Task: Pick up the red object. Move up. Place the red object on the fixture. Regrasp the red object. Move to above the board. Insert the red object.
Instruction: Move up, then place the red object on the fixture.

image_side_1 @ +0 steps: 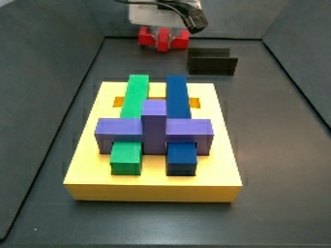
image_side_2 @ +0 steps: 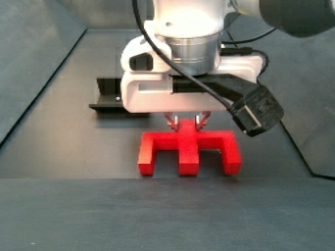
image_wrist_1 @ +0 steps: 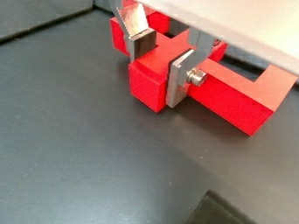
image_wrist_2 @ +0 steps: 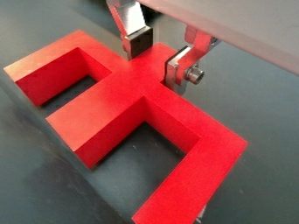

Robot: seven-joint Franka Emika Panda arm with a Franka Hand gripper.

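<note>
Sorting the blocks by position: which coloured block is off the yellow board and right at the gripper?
The red object: it lies on the floor beyond the board, with the gripper at its short middle stub. The other blocks sit on the board.

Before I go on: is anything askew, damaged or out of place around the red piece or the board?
Nothing stands out. The bright red bridge-shaped piece lies flat on the floor, the gripper straddling its short middle stub. The dark fixture and yellow board with seated blocks look undisturbed.
</note>
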